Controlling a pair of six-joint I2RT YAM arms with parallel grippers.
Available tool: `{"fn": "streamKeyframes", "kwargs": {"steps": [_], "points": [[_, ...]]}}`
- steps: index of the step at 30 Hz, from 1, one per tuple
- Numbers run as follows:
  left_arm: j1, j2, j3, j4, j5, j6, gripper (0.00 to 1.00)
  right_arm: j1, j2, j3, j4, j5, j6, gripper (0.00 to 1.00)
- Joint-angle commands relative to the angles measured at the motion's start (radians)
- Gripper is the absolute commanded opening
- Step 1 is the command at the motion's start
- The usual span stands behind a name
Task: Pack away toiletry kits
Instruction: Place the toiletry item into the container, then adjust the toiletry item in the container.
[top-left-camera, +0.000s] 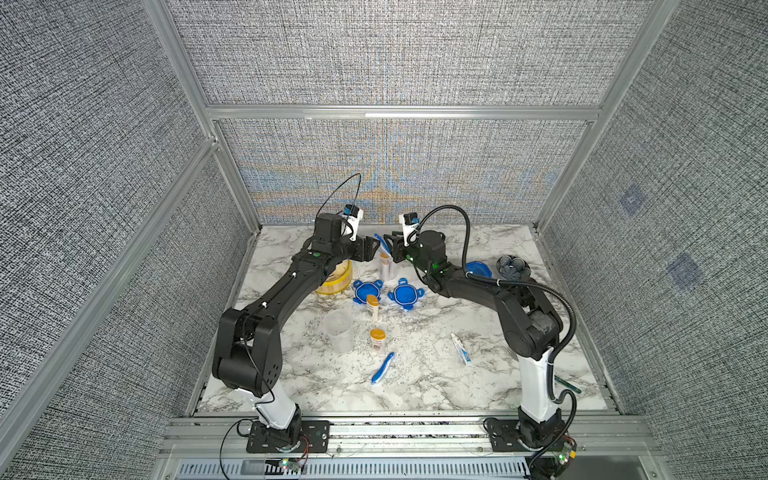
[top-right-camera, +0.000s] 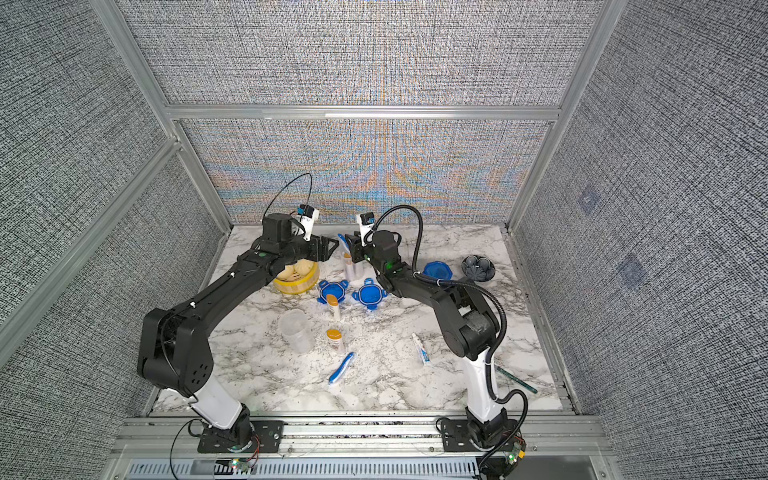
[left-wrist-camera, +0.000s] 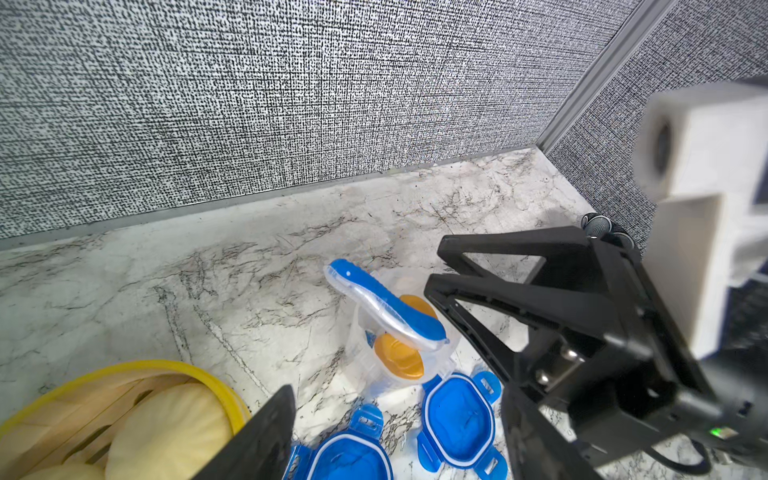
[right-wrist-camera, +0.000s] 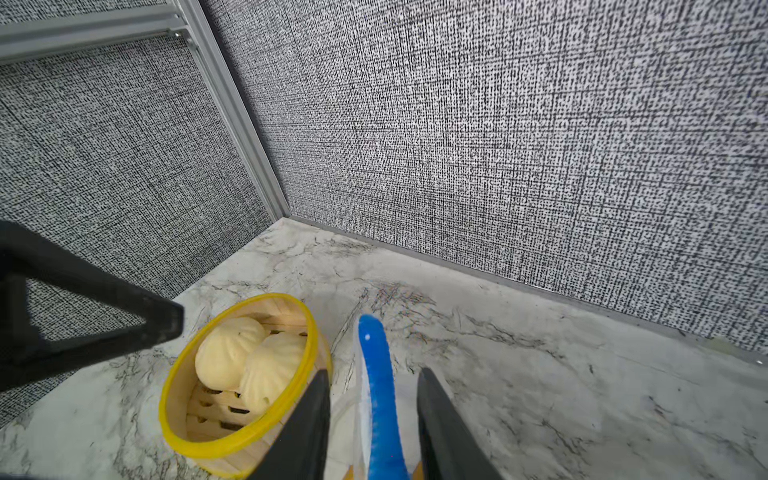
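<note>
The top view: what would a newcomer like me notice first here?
The left pincer and right pincer nearly meet at the marble table's far middle, at a clear jar with a blue toothbrush sticking out. Left of it sits a yellow steamer of buns; two blue lids lie just in front.

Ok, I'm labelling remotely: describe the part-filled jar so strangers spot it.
Find the yellow bamboo steamer at the table's back. The clear jar stands beside it, behind two blue lids. Unlike the empty jar farther forward, it has a blue toothbrush sticking out.
</note>
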Motion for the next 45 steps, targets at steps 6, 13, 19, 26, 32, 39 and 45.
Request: {"fn": "streamKeyframes", "kwargs": {"steps": [6,13,19,26,32,39,45], "points": [[0.006,0.109,0.119,-0.066,0.009,-0.086,0.80,-0.067,-0.119,-0.005,-0.218,-0.073,0.129,0.47],[0.011,0.207,0.205,-0.071,-0.004,-0.144,0.73,-0.119,-0.220,-0.059,-0.370,-0.118,0.192,0.47],[0.019,0.268,0.244,-0.033,0.029,-0.198,0.66,-0.145,-0.277,-0.105,-0.390,-0.137,0.212,0.47],[0.024,0.337,0.273,0.025,0.053,-0.246,0.57,-0.157,-0.309,-0.130,-0.384,-0.159,0.221,0.47],[0.026,0.390,0.309,0.049,0.082,-0.290,0.54,-0.169,-0.322,-0.146,-0.379,-0.174,0.238,0.47],[0.027,0.420,0.312,0.100,0.114,-0.321,0.50,-0.176,-0.340,-0.161,-0.377,-0.173,0.236,0.46],[0.030,0.432,0.300,0.161,0.138,-0.357,0.43,-0.181,-0.351,-0.170,-0.382,-0.166,0.231,0.46]]}}
